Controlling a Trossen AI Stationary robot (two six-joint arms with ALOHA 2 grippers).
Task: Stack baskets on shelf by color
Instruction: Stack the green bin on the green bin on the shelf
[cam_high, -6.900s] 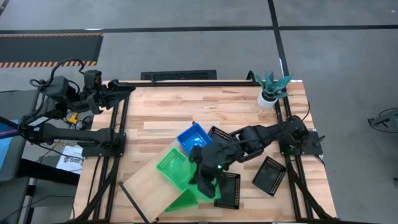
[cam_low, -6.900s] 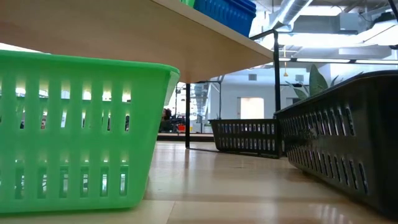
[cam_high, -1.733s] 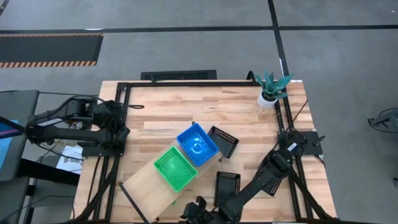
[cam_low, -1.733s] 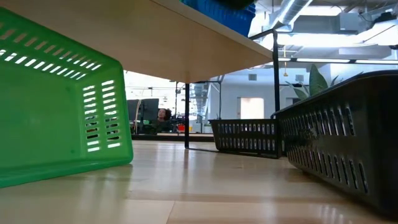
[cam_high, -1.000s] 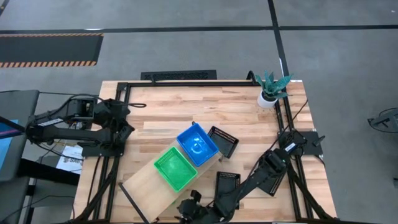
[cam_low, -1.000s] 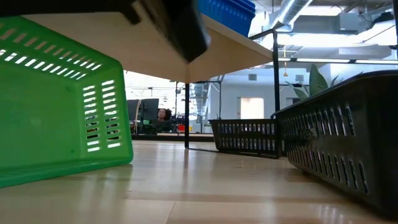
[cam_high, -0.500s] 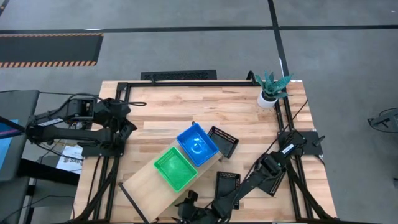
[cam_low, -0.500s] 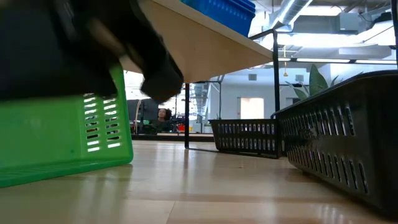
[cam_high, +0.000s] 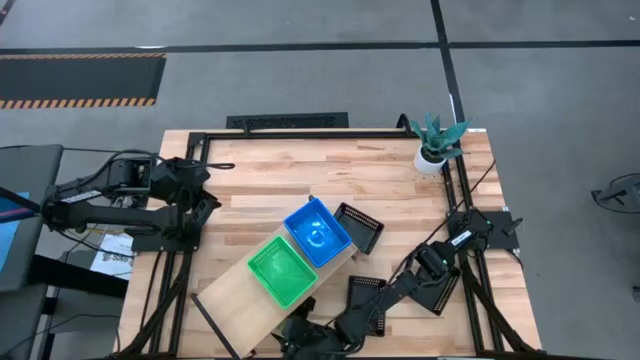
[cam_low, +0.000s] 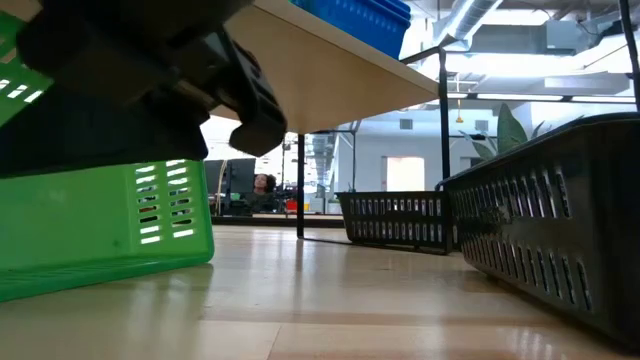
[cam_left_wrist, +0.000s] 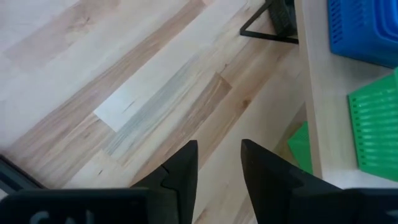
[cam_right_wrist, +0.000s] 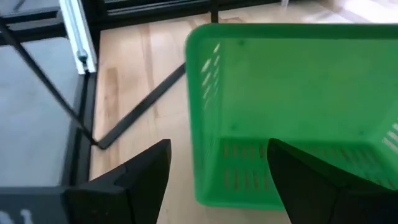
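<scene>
Green tipped basket lies on the bench under the shelf; your right gripper hovers wide-jawed before it. Next, straddle its rim and close. Left gripper waits, jaws narrowly parted.

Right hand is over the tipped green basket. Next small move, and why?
Probably ease the right hand forward so its open fingers straddle the tipped green basket's near wall, then close. The basket lies on the table, not yet gripped, off the shelf.

Overhead camera looks straight down on the bench; low camera sits at bench level, sharing the tipped green basket with the right wrist camera
</scene>
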